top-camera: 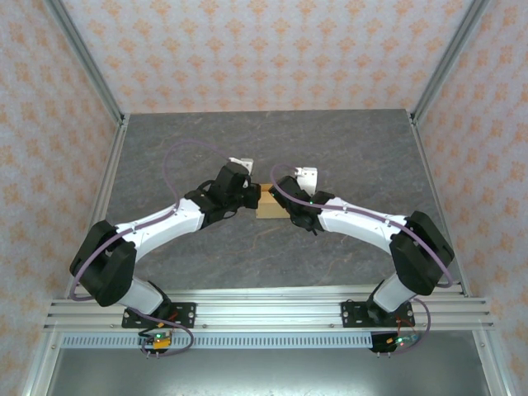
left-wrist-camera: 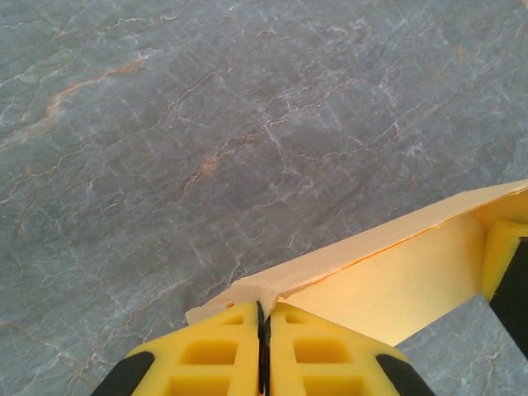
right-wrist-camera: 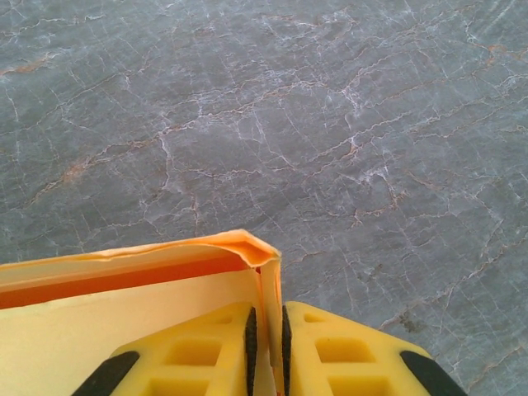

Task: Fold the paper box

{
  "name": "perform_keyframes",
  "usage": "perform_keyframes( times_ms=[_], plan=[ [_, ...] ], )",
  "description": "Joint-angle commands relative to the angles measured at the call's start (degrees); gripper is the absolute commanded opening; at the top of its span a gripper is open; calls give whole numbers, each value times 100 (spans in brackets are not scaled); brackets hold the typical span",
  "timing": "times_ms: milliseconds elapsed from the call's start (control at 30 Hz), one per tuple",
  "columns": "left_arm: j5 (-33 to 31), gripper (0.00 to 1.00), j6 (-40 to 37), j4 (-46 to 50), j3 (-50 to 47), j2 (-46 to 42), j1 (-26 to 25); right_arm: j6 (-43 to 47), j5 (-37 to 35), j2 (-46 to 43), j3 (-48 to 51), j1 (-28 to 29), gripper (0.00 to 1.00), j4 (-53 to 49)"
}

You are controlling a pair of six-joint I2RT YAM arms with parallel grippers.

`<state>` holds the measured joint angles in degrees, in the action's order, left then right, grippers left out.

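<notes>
The paper box [top-camera: 269, 202] is a tan cardboard piece in the middle of the grey table, between both arms. My left gripper [top-camera: 254, 195] reaches in from the left. In the left wrist view its yellow fingers [left-wrist-camera: 223, 346] press together on the box's near corner, and my left gripper [left-wrist-camera: 262, 304] is shut on the paper box [left-wrist-camera: 396, 280]. My right gripper [top-camera: 282, 201] comes from the right. In the right wrist view my right gripper [right-wrist-camera: 268, 318] is part open around an upright side wall of the paper box [right-wrist-camera: 124, 309], with the folded corner just above the tips.
The grey marbled table [top-camera: 272, 148] is bordered by aluminium rails [top-camera: 107, 190] left and right and a rail [top-camera: 272, 309] at the near edge. Patterned walls [top-camera: 264, 49] enclose the back and sides. The other arm's yellow finger [left-wrist-camera: 505, 256] shows at the right edge of the left wrist view.
</notes>
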<state>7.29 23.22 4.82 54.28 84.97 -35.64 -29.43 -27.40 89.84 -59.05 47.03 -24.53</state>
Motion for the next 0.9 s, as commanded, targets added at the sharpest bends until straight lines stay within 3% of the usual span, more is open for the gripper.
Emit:
perform_keyframes(
  times_ms=[0,600,867],
  plan=[
    [-122,9,-58,8,-189,-185,-63,-112,33,-125,91,61,18,-60],
    [-55,10,1432,-555,-469,-196,-136,-308,115,-18,168,61,18,64],
    [-210,10,1290,-282,-301,-35,-207,-379,158,18,257,61,18,150]
  ],
)
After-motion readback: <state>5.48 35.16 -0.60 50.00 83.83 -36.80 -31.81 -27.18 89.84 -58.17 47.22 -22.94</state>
